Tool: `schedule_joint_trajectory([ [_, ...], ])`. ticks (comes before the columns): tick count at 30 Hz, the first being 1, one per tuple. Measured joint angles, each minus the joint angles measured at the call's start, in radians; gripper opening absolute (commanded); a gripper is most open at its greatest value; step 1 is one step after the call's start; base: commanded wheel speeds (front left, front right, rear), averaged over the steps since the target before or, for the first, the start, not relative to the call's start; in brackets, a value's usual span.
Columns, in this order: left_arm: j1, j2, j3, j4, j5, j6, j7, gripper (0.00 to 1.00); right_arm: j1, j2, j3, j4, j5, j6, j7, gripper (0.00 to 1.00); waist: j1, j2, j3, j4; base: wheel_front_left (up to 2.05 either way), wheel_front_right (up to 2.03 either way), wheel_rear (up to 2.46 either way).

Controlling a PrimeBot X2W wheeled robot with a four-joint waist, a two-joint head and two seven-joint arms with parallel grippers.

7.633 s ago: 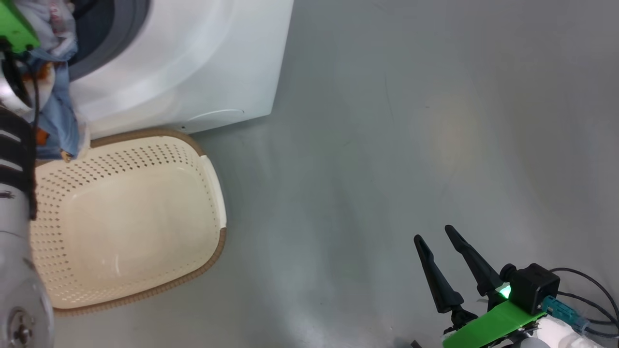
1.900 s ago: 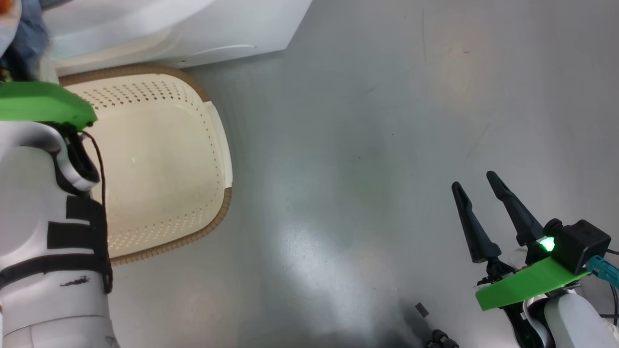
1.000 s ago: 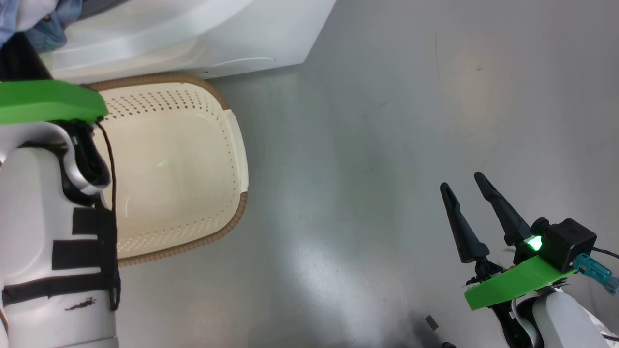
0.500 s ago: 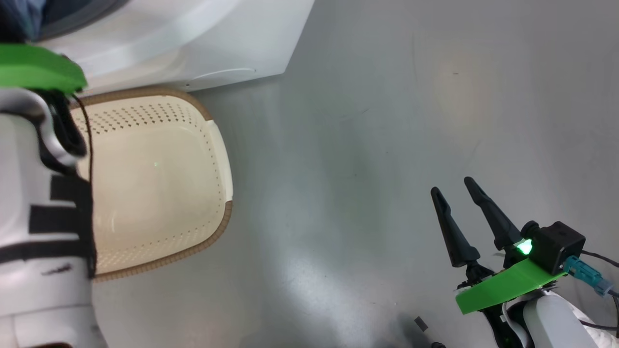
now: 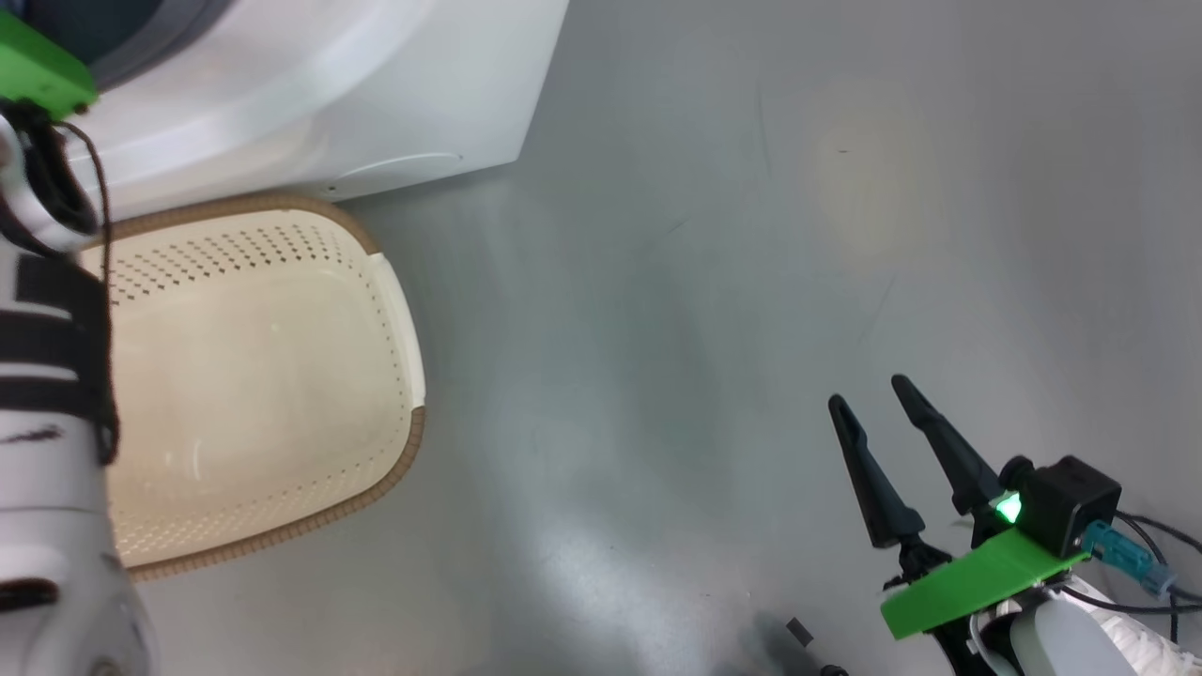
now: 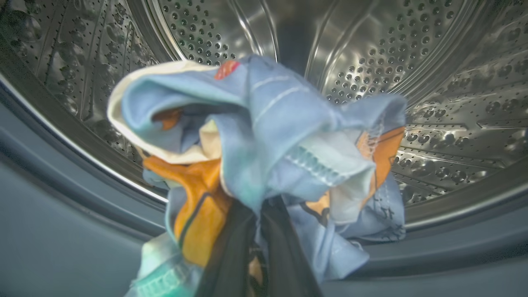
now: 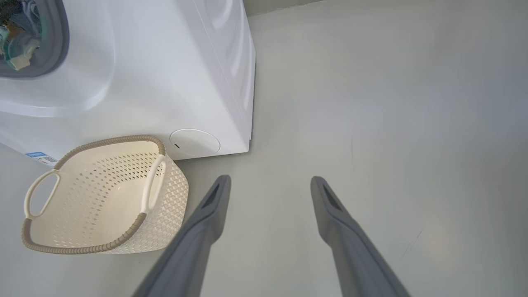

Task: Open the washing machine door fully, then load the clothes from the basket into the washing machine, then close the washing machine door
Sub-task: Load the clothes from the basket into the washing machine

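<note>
Presently the clothes, lt-blue fabric w/ orange prints plus cream cloth, are pinched as one bundle by the left gripper. Its jaws are pressed together on the cloth, and their tips are buried in the folds. The bundle is held at the mouth of the washing machine, w/ the perforated steel drum behind it and the grey seal at the lower edge. From the right wrist view, a bit of the fabric is seen inside the round opening. The basket is set on the grey floor just beside the machine's front, its bare cream bottom exposed. The right gripper is held over the floor, jaws spread wide, well apart from the basket.
</note>
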Motion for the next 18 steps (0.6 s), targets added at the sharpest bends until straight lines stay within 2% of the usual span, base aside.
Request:
schedule_joint_trajectory([
  [10,-0.134,0.053,-0.004,0.166,0.019,-0.059,0.0,0.0,0.046,-0.008,0.001,0.002,0.0,0.0,0.0,1.0,0.0,0.0,0.005,-0.028,0.0,0.0,0.0],
  [18,-0.201,0.085,-0.01,0.151,0.035,-0.103,0.0,0.0,0.06,-0.007,-0.002,-0.008,0.001,0.0,0.0,1.0,0.0,0.0001,0.029,-0.05,0.0,0.0,0.0],
])
